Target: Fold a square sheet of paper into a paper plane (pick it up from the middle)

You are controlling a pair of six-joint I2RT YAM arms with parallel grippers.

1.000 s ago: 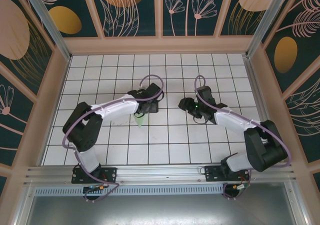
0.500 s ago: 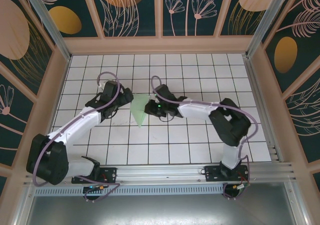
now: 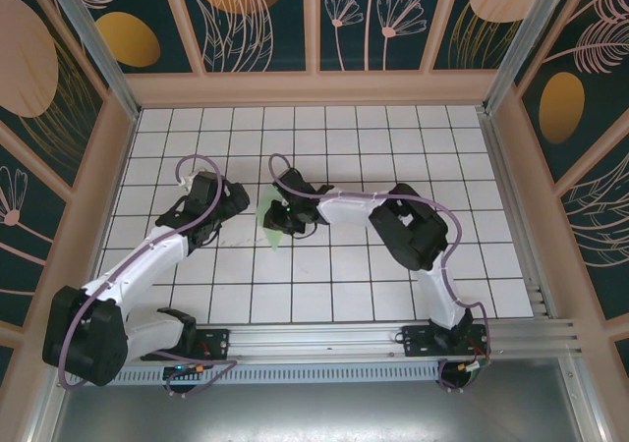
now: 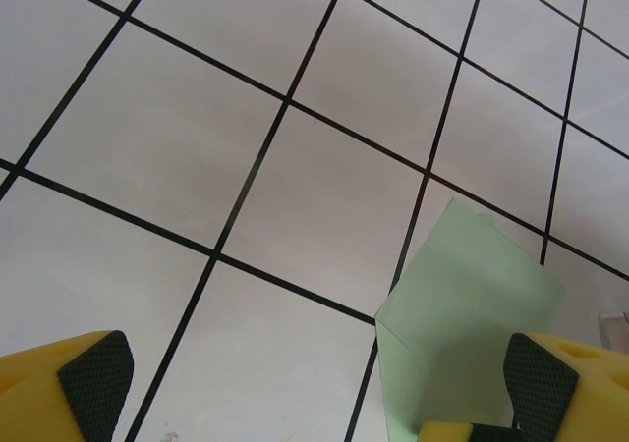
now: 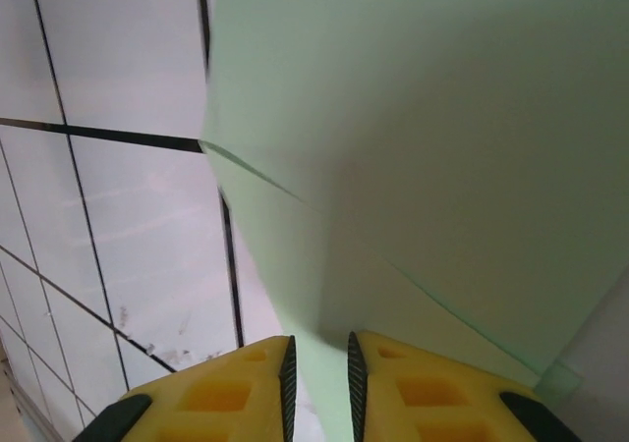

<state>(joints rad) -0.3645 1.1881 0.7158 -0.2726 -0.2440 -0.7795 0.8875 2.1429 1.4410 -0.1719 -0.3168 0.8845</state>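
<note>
The sheet of paper (image 3: 272, 228) is sitting left of the centre of the table (image 3: 413, 147), about midway between the near and far edges. It is resting on the table, not being lifted. It is thin, matte, pale mint-green stock, folded into a shape narrowing to a point toward the near edge. Straight creases are crossing its surface in the right wrist view.

The right gripper (image 5: 317, 368) is opening just above the paper. Its yellow fingers (image 5: 241, 388) are standing almost together, with the paper lying beneath them.

The left gripper (image 4: 314, 393) is standing wide open just left of the paper, holding nothing. Its yellow fingers are carrying black cross-hatched pads (image 4: 93, 375).

The table surface is showing white square tiles divided by thin black lines.
</note>
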